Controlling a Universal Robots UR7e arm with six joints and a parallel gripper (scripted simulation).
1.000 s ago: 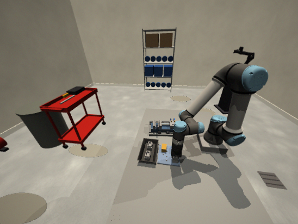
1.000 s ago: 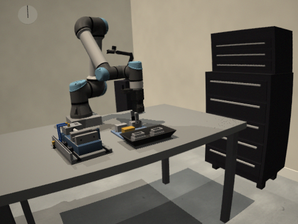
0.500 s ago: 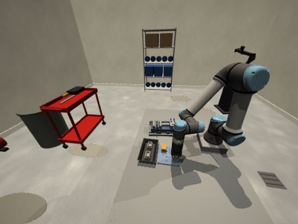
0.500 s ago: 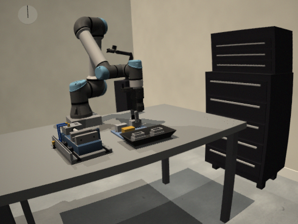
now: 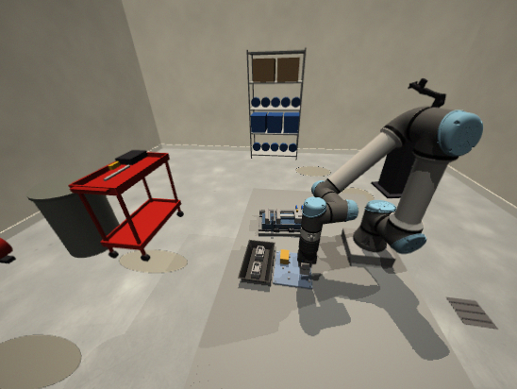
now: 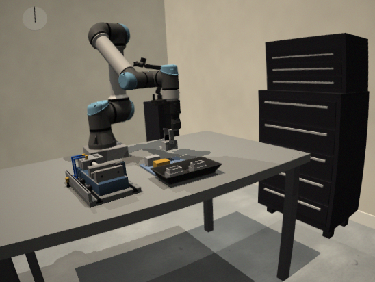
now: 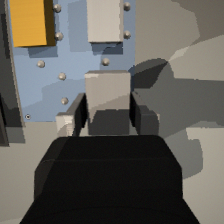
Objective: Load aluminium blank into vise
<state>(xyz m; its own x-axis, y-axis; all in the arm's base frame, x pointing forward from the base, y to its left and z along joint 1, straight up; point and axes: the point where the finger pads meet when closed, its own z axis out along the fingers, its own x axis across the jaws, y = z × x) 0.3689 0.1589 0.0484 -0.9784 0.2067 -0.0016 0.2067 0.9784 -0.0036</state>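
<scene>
End effector (image 7: pixel 107 112) clamped on an aluminium blank (image 7: pixel 107 97) — fingers standing fairly wide on its two sides, blank lifted clear above the blue infeed plate (image 7: pixel 75 65), over the plate's edge nearest the wrist camera. Exterior view shows the held blank (image 6: pixel 168 144) in the air above the counter (image 6: pixel 239 154). On the plate: a brass blank (image 7: pixel 28 22) and a second aluminium blank (image 7: pixel 105 20), side by side, flat, apart from each other. Outfeed tray (image 6: pixel 212 168) just beside the plate holds two finished parts (image 6: pixel 174 170) — pockets up. Vise (image 6: pixel 102 172) sits near the arm's base; whether anything lies in its opening cannot be made out.
</scene>
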